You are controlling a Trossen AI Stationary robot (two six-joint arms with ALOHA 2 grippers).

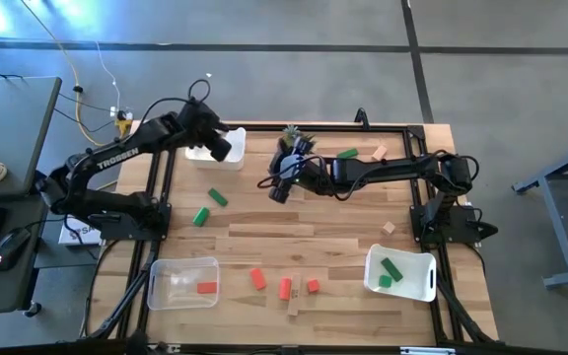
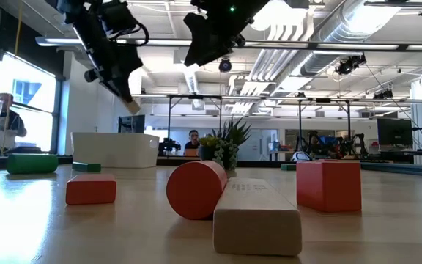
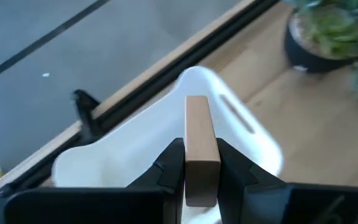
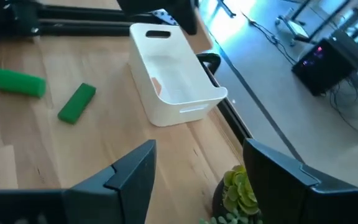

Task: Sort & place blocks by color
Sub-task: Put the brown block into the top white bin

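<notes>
My left gripper (image 1: 223,148) hovers over the white bin (image 1: 205,158) at the table's far left, shut on a tan block (image 3: 197,134). My right gripper (image 4: 197,165) stands open and holds nothing, raised above the table's middle (image 1: 280,187) near the potted plant (image 1: 292,136). Two green blocks (image 1: 218,197) (image 1: 201,216) lie on the table left of centre. Three red blocks (image 1: 257,279) (image 1: 285,288) (image 1: 313,285) and a tan one (image 1: 294,306) lie near the front edge. A green block (image 1: 347,154) and a tan one (image 1: 379,153) lie at the far right. My left gripper pinches the tan block's two long sides (image 3: 199,163) between its two fingers, at the block's rear end. The fingers lie along the block, which sticks out ahead of them. They slant downward, and the block's free end (image 2: 132,107) hangs clear above the white bin.
A clear bin (image 1: 183,281) at the near left holds a red block (image 1: 206,288). A white bin (image 1: 402,276) at the near right holds green blocks (image 1: 390,268). Another tan block (image 1: 390,228) lies right of centre. A black frame (image 1: 264,126) borders the table.
</notes>
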